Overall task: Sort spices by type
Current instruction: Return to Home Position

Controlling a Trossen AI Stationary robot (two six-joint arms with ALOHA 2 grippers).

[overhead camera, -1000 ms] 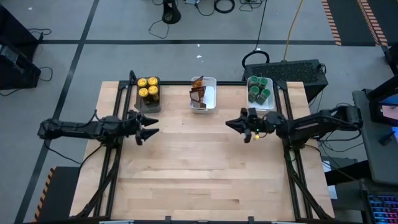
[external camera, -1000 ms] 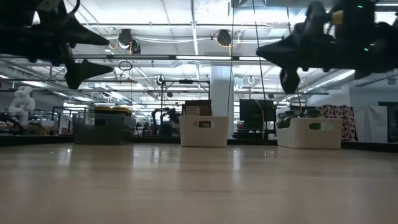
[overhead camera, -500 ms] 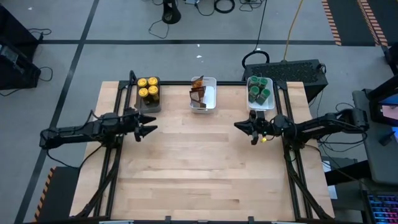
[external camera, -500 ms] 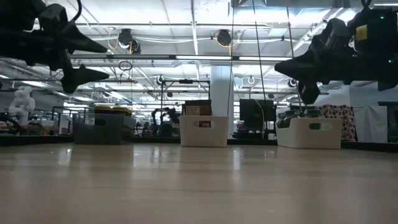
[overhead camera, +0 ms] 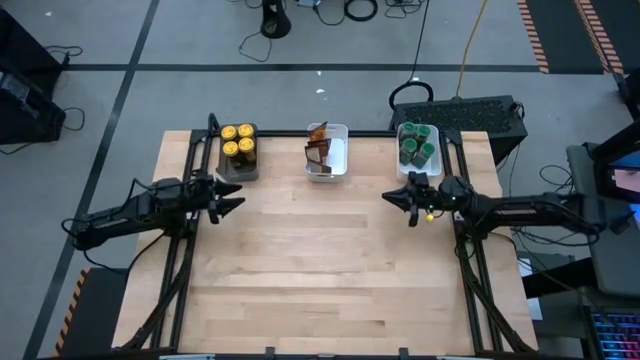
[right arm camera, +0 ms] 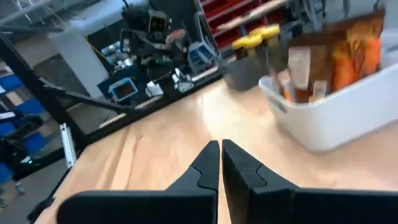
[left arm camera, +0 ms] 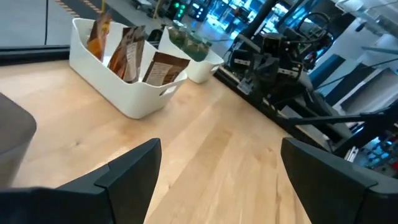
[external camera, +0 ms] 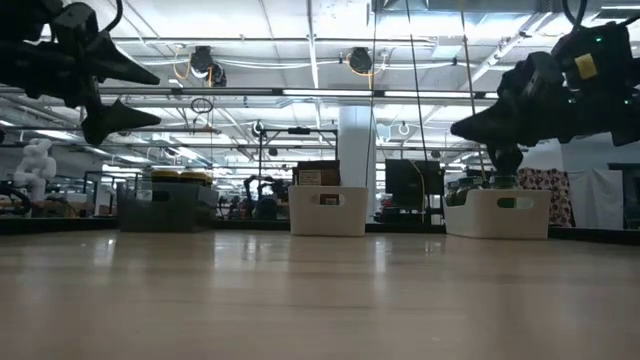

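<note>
Several yellow-lidded jars [overhead camera: 238,144] stand in a dark tray [overhead camera: 238,172] at the far left. Brown-orange packets [overhead camera: 318,145] stand on edge in a white tray [overhead camera: 338,158] at the far middle, seen also in the left wrist view as packets [left arm camera: 127,53]. Green-lidded jars [overhead camera: 417,145] fill a white tray [overhead camera: 423,172] at the far right. My left gripper [overhead camera: 233,205] hangs open above the table, just near of the dark tray, holding nothing. My right gripper [overhead camera: 390,197] is shut and empty, just near of the green jars' tray.
The wooden tabletop [overhead camera: 320,270] stretches bare from the trays to the near edge. Black frame rails [overhead camera: 470,270] run along both sides of the table. In the right wrist view the left arm's base and clutter [right arm camera: 149,43] show beyond the table.
My left gripper has drawn back toward the table's left edge, staying open. My right gripper has drawn back toward the right edge and sunk a little, staying shut. The jars, packets and trays have kept still.
</note>
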